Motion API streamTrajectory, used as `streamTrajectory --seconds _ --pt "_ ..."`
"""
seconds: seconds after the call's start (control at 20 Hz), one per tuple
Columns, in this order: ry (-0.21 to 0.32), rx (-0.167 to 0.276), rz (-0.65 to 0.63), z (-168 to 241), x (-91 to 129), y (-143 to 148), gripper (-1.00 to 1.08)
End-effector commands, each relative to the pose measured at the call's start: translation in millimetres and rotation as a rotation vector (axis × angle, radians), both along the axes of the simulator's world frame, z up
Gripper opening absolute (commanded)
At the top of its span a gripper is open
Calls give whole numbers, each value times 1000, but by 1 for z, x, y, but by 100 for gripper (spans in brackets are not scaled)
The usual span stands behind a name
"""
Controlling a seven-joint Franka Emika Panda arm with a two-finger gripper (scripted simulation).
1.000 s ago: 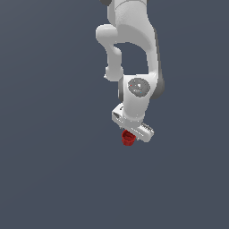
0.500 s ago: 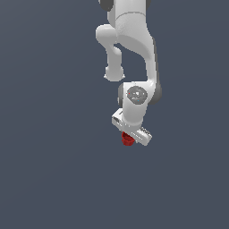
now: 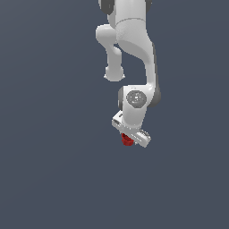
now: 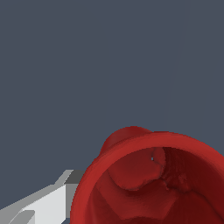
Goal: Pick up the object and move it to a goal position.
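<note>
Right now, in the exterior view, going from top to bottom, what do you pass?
White arm → round wrist joint → gripper → dark-red cup at its lower end, against the plain grey background.

Arm reaches down from top of frame. Gripper at its lower end, small dark-red object tucked under it against plain grey background. Fingers hidden, grasp state unclear.

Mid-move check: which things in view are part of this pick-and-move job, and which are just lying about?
Part of the job:
- red cup, hollow top facing the wrist camera
- gripper, closed on the cup

Lying about:
- nothing else shows; only the plain grey-blue background, and no goal marker is visible
</note>
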State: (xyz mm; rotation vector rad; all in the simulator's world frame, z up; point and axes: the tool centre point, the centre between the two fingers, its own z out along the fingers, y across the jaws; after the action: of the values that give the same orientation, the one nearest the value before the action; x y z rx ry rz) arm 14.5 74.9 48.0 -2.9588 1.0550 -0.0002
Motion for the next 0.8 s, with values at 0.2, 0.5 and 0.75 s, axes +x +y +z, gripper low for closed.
streamTrajectory --seconds 0.2,0.5,0.75 --pt "0 0 -1 -1 0 0 -100" --pt "0 0 0 0 -3 2 -100" --pt "0 0 0 3 -14 10 -100"
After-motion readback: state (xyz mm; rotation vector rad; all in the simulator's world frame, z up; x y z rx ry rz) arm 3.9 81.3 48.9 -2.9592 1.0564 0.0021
